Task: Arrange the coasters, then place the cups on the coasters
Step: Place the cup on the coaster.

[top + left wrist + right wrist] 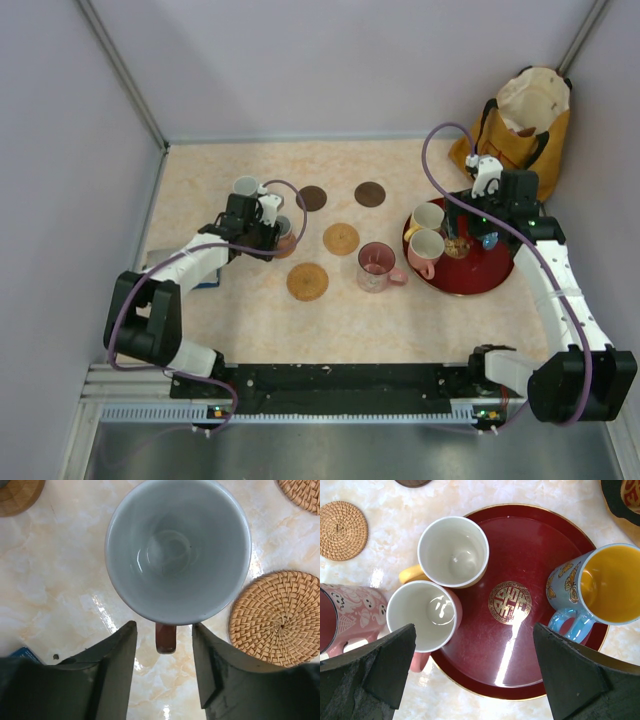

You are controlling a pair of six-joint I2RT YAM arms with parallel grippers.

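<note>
The left gripper (163,630) is standing with its fingers apart, flanking without touching the handle (165,637) of the blue-grey cup (177,550) just ahead. The right gripper (474,628) is hovering wide open, pink cup (425,615) at its left finger, blue cup (605,585) at its right.

pink cup (353,611) cropped left, bag (623,502) — corner only
</note>
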